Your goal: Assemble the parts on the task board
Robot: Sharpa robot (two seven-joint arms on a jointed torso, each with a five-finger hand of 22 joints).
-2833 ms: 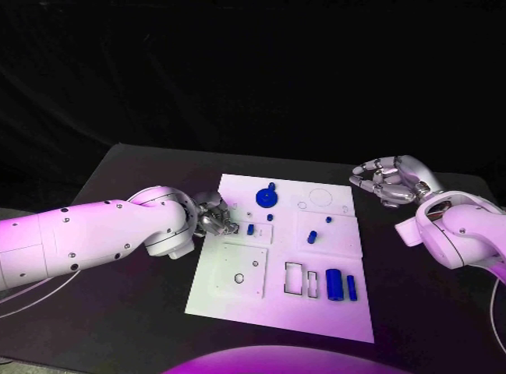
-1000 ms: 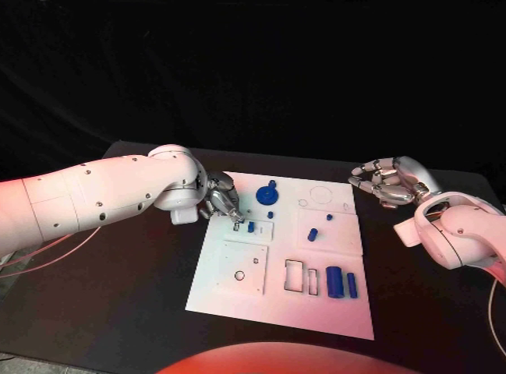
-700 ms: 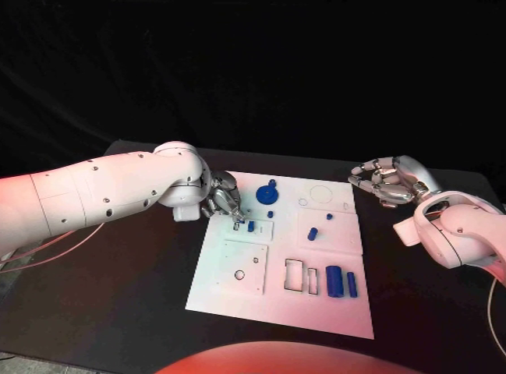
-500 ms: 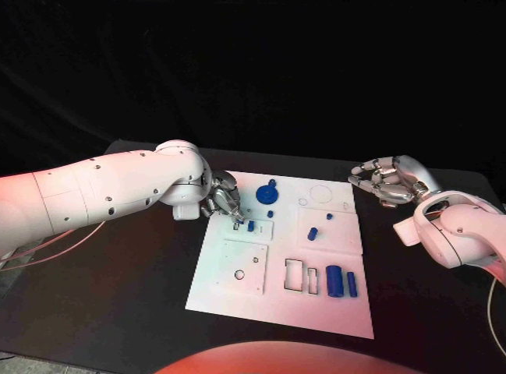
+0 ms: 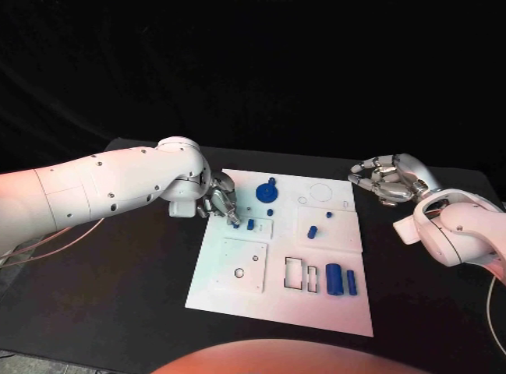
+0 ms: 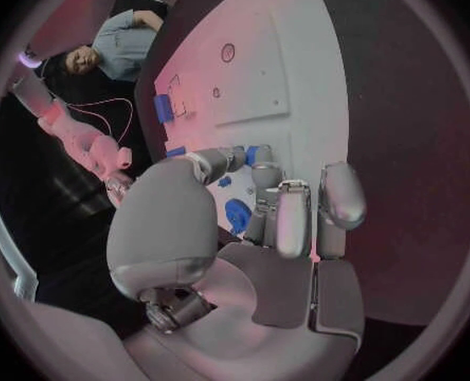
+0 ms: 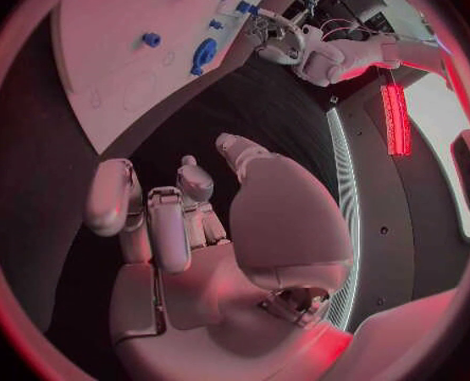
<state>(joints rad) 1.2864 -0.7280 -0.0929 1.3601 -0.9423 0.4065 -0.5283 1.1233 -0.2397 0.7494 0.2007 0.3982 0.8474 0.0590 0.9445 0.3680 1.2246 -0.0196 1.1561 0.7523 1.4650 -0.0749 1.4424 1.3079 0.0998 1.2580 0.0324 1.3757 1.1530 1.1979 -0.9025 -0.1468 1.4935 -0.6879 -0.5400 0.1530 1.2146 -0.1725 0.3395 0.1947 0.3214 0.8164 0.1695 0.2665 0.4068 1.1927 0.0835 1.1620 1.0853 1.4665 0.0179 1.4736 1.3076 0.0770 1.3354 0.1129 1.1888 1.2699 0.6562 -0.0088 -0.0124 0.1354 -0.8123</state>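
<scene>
The left robot hand (image 5: 219, 202) has been raised slightly at the task board (image 5: 277, 296); whether a small blue peg (image 5: 249, 224) near its fingertips is pinched cannot be told. The right robot hand (image 5: 390, 180) stays curled, empty.

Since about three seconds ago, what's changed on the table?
The left hand has risen and turned slightly over the task board's left edge, its fingertips at the small blue part near the round blue part; no grip is visible. The right hand and the other parts stayed put.
</scene>
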